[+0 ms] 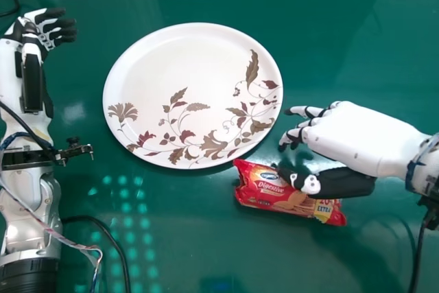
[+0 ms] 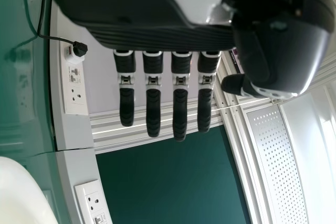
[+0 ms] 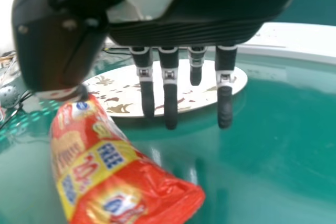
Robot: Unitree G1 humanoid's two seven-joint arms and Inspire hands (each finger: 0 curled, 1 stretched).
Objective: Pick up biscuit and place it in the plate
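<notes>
In the head view my right hand [image 1: 357, 138] is over the table at the right, its thumb over the red biscuit packet [image 1: 264, 195] and its fingers beyond it, open. The packet lies on the table by the near right rim of the flowered plate [image 1: 185, 53]. In the right wrist view straight fingers of my right hand [image 3: 170, 93] hang in front of the plate [image 3: 126, 72], with the packet [image 3: 126, 177] on the thumb's side. My left hand [image 1: 51, 29] is idle at the far left, open, its straight fingers also in the left wrist view [image 2: 180, 108].
The green table [image 1: 206, 259] carries the plate. Cables [image 1: 110, 238] run beside the left arm at the left edge. In the left wrist view, wall sockets [image 2: 73, 85] line a grey panel beyond the table.
</notes>
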